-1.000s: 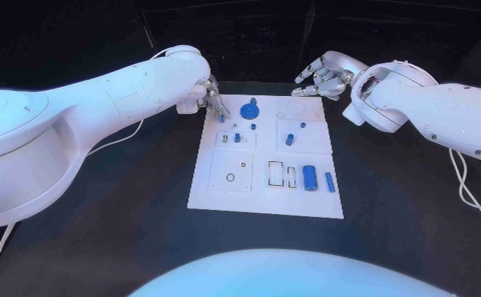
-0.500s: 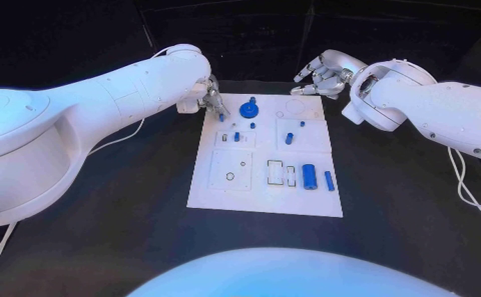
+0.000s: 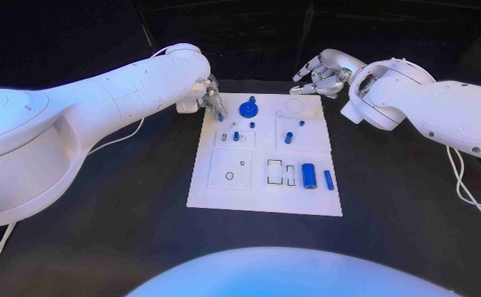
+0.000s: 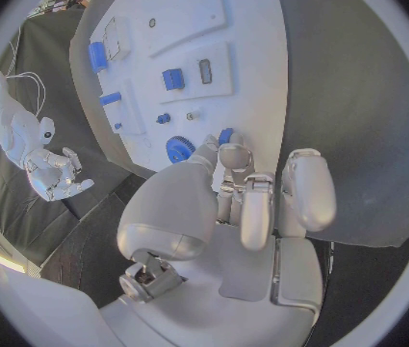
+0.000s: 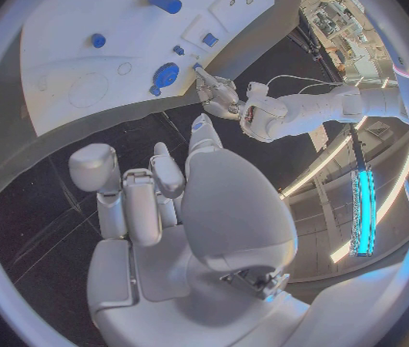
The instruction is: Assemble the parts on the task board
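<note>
The flat white rectangular task board [image 3: 265, 175] lies in the centre of the head view on the black table [image 3: 120, 227], long axis running up the frame.

Parts on the board, head view:
- A round blue toothed gear [image 3: 249, 109] sits near the upper left corner, with a small blue knob just above it.
- One small blue peg stands in the recessed panel below the gear.
- A short blue upright cylinder [image 3: 288, 138] stands right of centre, with a smaller blue stud [image 3: 301, 123] above it.
- A thick blue cylinder [image 3: 308, 173] lies on its side in the lower right area; a thin blue bar [image 3: 328, 180] lies just beside it on the right.

Left hand [image 3: 208, 97]: positioned at the upper left corner of the board. In the left wrist view this silver hand [image 4: 247, 200] has its fingers drawn together, and the fingertips [image 4: 226, 156] pinch a small blue cylindrical part [image 4: 226, 136] over the board edge, just beside the gear [image 4: 180, 148].

Right hand [image 3: 322, 78]: positioned off the upper right corner of the board, apart from it. In the right wrist view this hand [image 5: 156, 200] holds nothing; the fingers are loosely curled and separated, over the black table near the board edge
</note>
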`<action>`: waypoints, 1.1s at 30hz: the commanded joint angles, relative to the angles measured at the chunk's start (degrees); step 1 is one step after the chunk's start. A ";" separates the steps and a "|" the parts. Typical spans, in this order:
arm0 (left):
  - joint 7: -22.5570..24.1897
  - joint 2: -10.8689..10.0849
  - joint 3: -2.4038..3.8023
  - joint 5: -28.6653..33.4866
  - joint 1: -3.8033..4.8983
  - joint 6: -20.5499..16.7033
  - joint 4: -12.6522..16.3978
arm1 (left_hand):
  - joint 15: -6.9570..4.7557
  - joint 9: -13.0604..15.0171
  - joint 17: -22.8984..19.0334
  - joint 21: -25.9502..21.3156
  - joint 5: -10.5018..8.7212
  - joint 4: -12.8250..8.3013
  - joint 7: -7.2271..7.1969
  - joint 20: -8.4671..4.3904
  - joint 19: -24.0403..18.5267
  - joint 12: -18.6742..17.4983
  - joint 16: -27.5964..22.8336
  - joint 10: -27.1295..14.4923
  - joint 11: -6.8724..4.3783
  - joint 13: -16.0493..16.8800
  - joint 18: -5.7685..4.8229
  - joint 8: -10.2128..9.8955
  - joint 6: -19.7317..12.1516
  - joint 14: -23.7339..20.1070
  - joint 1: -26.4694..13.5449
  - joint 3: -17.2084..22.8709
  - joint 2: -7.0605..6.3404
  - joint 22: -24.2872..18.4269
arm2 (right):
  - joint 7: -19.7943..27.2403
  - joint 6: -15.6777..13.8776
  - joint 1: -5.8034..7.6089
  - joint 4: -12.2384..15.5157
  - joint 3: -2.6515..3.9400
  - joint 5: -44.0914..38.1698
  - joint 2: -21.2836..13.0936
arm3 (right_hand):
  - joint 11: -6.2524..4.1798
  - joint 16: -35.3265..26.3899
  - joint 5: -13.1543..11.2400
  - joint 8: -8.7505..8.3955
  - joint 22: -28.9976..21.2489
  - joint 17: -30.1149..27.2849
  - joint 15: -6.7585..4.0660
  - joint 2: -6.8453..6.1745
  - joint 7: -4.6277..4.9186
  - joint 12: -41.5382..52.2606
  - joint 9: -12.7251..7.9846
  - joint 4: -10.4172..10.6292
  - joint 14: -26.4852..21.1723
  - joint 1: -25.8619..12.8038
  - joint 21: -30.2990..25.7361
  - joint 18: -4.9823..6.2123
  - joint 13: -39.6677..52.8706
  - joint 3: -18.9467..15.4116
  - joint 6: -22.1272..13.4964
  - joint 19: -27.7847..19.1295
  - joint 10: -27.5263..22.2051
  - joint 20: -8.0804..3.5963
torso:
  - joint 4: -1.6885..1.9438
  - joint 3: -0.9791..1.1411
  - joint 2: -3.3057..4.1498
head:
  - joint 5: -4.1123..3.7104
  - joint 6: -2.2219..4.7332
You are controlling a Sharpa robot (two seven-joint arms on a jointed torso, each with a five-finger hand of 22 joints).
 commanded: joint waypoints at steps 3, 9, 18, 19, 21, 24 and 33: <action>0.30 0.05 0.02 0.18 0.01 -1.03 -0.04 | -0.52 -0.25 15.10 -0.53 0.30 -3.27 -0.31 -0.58 -0.19 -0.58 0.18 -0.24 -0.34 -0.53 0.65 0.59 -0.38 5.93 2.56 5.30 1.21 -0.04 | 0.23 -0.22 0.11 0.11 0.04 -0.10 0.01 | 0.03 -0.37 0.18 0.39 -0.05 4.21 -0.27 0.23 0.10 0.22 -0.04 -0.05 3.47 0.46 -0.36 0.44 -0.05 -0.05 -0.42 -0.40 -0.43 -0.08 | 0.03 0.02 -0.02 | -0.03 0.00; 1.34 -0.32 0.03 0.44 -0.07 -2.82 0.02 | -0.27 0.21 15.10 -0.68 0.33 -6.60 -0.12 -0.42 -0.19 -0.97 0.18 -0.09 -0.29 -1.26 0.64 2.14 -0.59 5.93 1.01 13.56 0.75 0.06 | 0.26 -0.14 0.11 0.09 0.04 -0.10 -0.02 | 0.03 -0.37 0.18 0.39 -0.05 4.21 -0.27 0.23 0.10 0.22 -0.04 -0.05 3.47 0.46 -0.36 0.44 -0.05 -0.05 -0.42 -0.40 -0.43 -0.08 | 0.03 -0.02 -0.04 | -0.03 -0.01; 1.81 -1.97 0.04 3.22 -0.07 -4.70 1.38 | -0.36 1.83 15.10 -1.00 0.18 -9.32 -0.29 -0.40 -0.16 -1.41 0.18 0.28 -0.34 -2.70 0.68 5.73 -1.50 5.93 -6.21 26.69 -2.90 0.25 | 0.20 -0.07 0.11 0.04 0.04 -0.10 -0.20 | 0.03 -0.41 0.19 0.41 -0.07 4.15 -0.27 0.21 0.10 0.24 -0.04 -0.10 3.45 0.53 -0.38 0.44 -0.04 -0.10 -0.41 -0.41 -0.42 -0.09 | 0.12 -0.02 -0.12 | -0.06 0.04; 1.79 -2.34 0.06 3.48 -0.07 -4.93 1.85 | -0.38 1.91 15.10 -1.03 0.19 -9.40 -0.34 -0.41 -0.17 -1.54 0.18 0.24 -0.32 -2.91 0.68 5.91 -1.52 5.93 -6.45 27.22 -3.04 0.25 | 0.18 -0.08 0.11 0.01 0.04 -0.10 -0.22 | 0.03 -0.41 0.19 0.41 -0.07 4.15 -0.27 0.21 0.10 0.24 -0.04 -0.10 3.45 0.53 -0.38 0.44 -0.04 -0.10 -0.41 -0.41 -0.42 -0.09 | 0.17 -0.02 -0.17 | -0.03 -0.07; 1.74 -3.20 0.12 3.85 -0.05 -5.45 2.96 | -0.42 2.12 15.10 -1.11 0.38 -9.69 -0.37 -0.44 -0.17 -1.81 0.18 0.19 -0.35 -3.31 0.69 6.37 -1.56 5.93 -7.03 28.50 -3.56 0.25 | 0.18 -0.09 0.11 -0.08 0.04 -0.10 -0.26 | 0.03 -0.41 0.19 0.41 -0.07 4.15 -0.27 0.21 0.10 0.24 -0.04 -0.10 3.45 0.53 -0.38 0.44 -0.04 -0.10 -0.41 -0.41 -0.42 -0.09 | 0.18 -0.04 -0.15 | -0.02 -0.08; 1.86 -4.92 0.37 4.16 0.06 -6.63 5.35 | -0.45 2.28 15.10 -1.15 0.57 -9.85 -0.40 -0.46 -0.15 -1.94 0.18 0.27 -0.40 -3.54 0.69 6.74 -1.57 5.93 -7.52 29.49 -3.95 0.26 | 0.22 -0.01 0.11 -0.26 0.04 -0.10 -0.25 | 0.03 -0.41 0.19 0.41 -0.07 4.15 -0.27 0.21 0.10 0.24 -0.04 -0.10 3.45 0.53 -0.38 0.44 -0.04 -0.10 -0.41 -0.41 -0.42 -0.09 | 0.21 -0.10 -0.14 | -0.44 0.54; 4.93 -11.76 0.54 4.36 -0.06 -12.47 16.36 | -0.62 2.72 15.10 -0.66 1.42 -10.32 -0.55 -0.62 0.29 -1.69 0.18 1.20 -0.58 -3.41 0.56 7.83 -1.47 5.93 -8.82 32.48 -5.18 0.87 | 1.07 -0.18 0.10 -0.78 0.02 -0.10 -0.20 | -0.03 -0.55 0.77 0.58 -0.27 3.99 -0.33 0.40 0.04 0.21 -0.02 -0.47 3.42 1.28 -0.52 0.47 -0.13 -0.19 -0.33 -0.48 -0.49 -0.12 | 0.14 -0.07 -0.16 | -1.95 3.19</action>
